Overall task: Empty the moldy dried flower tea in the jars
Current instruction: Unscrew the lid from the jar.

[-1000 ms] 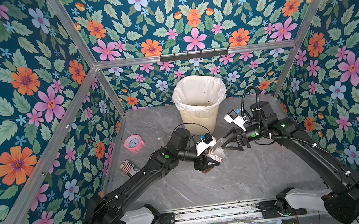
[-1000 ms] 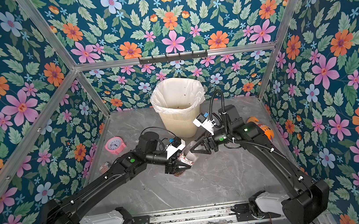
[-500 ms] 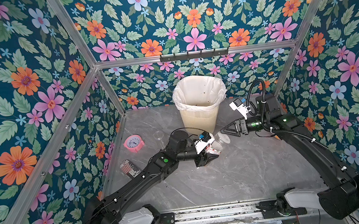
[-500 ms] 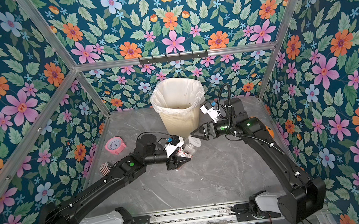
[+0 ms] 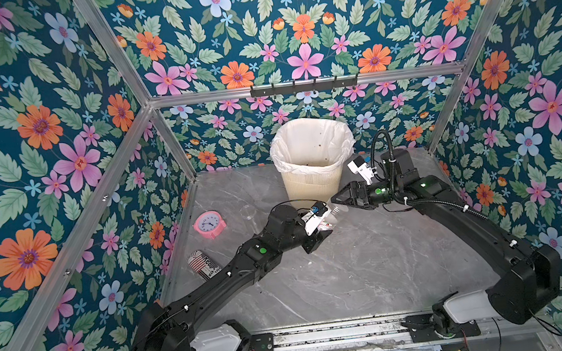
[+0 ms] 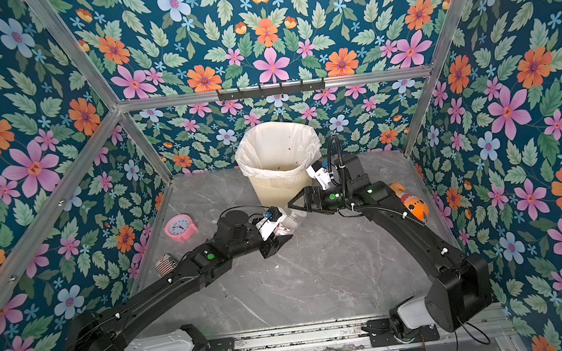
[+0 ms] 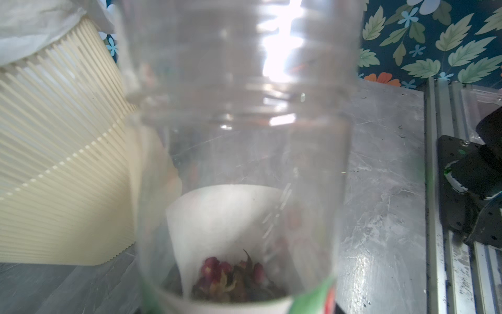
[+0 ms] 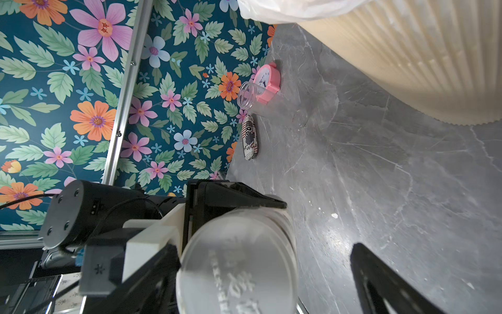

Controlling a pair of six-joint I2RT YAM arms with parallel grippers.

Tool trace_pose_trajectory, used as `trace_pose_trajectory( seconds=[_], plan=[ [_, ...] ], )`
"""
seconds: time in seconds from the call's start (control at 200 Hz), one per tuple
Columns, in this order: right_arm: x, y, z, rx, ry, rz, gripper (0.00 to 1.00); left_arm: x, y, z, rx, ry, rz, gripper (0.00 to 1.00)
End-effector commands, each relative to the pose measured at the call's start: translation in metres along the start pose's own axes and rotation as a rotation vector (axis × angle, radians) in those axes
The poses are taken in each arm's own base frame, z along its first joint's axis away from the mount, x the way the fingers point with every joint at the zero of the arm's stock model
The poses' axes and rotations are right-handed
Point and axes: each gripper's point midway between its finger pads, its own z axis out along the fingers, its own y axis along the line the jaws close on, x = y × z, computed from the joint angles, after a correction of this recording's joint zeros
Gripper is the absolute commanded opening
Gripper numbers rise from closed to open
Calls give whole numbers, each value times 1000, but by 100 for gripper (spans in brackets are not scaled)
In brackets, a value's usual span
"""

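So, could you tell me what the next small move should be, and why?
Probably close the right gripper on the lid: its jaws stand open either side of it, the left gripper holds the jar, and tea is inside.

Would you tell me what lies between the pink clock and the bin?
An open clear jar stands by the clock; the right wrist view shows it.
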Motion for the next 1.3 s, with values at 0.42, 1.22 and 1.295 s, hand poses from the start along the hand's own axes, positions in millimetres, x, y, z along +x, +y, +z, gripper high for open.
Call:
trace_pose_trajectory(
  seconds=[0.42, 1.22, 1.295],
  plan=[
    [15, -1, 9, 56, 108, -34, 79, 5, 10, 2, -57, 37, 40, 54],
    [98, 72, -44, -395, 187, -699, 68, -13, -87, -33, 527, 9, -49, 55],
    [100, 72, -45, -404, 193, -701, 68, -15, -89, -34, 543, 3, -53, 55]
  ],
)
